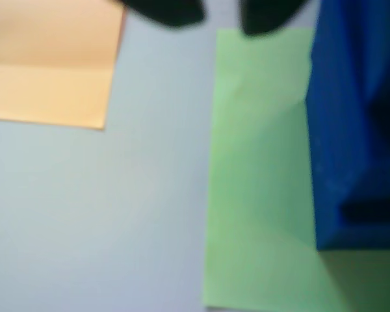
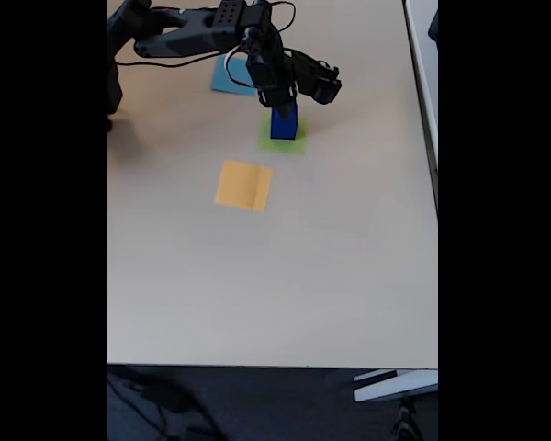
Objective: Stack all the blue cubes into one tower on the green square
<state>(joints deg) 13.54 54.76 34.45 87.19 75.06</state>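
In the fixed view the blue cubes (image 2: 284,120) stand as an upright stack on the green square (image 2: 282,140), directly beneath the fingers (image 2: 277,103); whether these grip the stack I cannot tell.

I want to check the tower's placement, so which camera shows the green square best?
The wrist view: the green square is seen close up, with the blue cubes standing on its right part. In the fixed view it is a small patch around the tower's base, beneath the pincer.
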